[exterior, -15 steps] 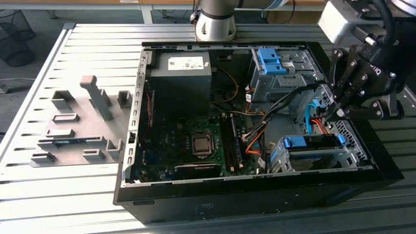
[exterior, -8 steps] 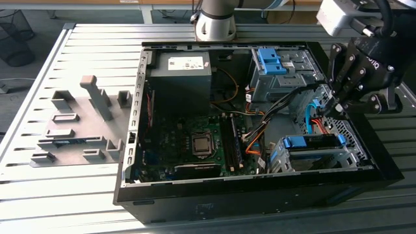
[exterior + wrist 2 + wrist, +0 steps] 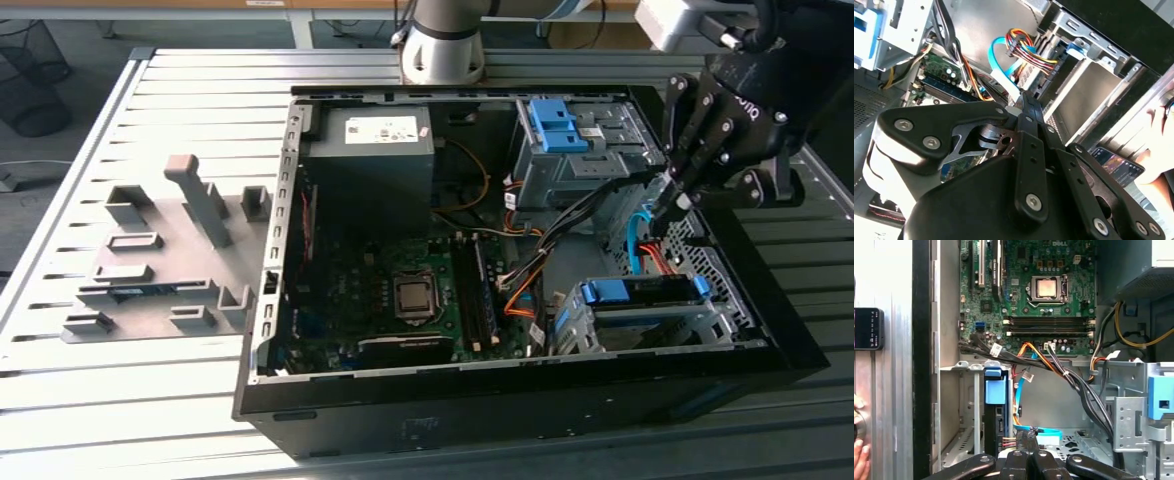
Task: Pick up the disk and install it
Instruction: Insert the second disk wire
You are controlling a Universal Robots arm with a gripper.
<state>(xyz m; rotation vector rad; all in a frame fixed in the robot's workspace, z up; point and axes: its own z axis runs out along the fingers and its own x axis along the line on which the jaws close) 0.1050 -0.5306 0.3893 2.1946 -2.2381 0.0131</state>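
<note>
your gripper (image 3: 667, 205) hangs inside an open desktop computer case (image 3: 280, 250), low over the corner on the exterior view's right. its black fingers (image 3: 1029, 117) are drawn together to a narrow tip, touching or nearly touching the light-blue data cable (image 3: 1004, 65) beside a bundle of coloured power wires (image 3: 1026, 47). whether anything is pinched between them, you cannot tell.

the disk (image 3: 643, 292) already sits in the lower drive cage (image 3: 587, 325) near the front of the case — its blue plastic frame faces up between the cage's metal walls. in the first wrist view the same blue frame (image 3: 995, 387) stands edge-on in its slot, with connectors just below it.

my judgement: the disk looks seated, and the work at hand is the cabling at its end. to do this well, keep the tip clear of the black cable run (image 3: 1074, 382) crossing toward the motherboard (image 3: 1029, 290), and press connectors straight in rather than at a slant, since the wires are stiff and may spring back.

the arm reaches down from the upper part of the exterior view, wrist upright so the fingers point straight down. a person's hand (image 3: 860, 455) rests at the table edge just outside the case — mind it.
</note>
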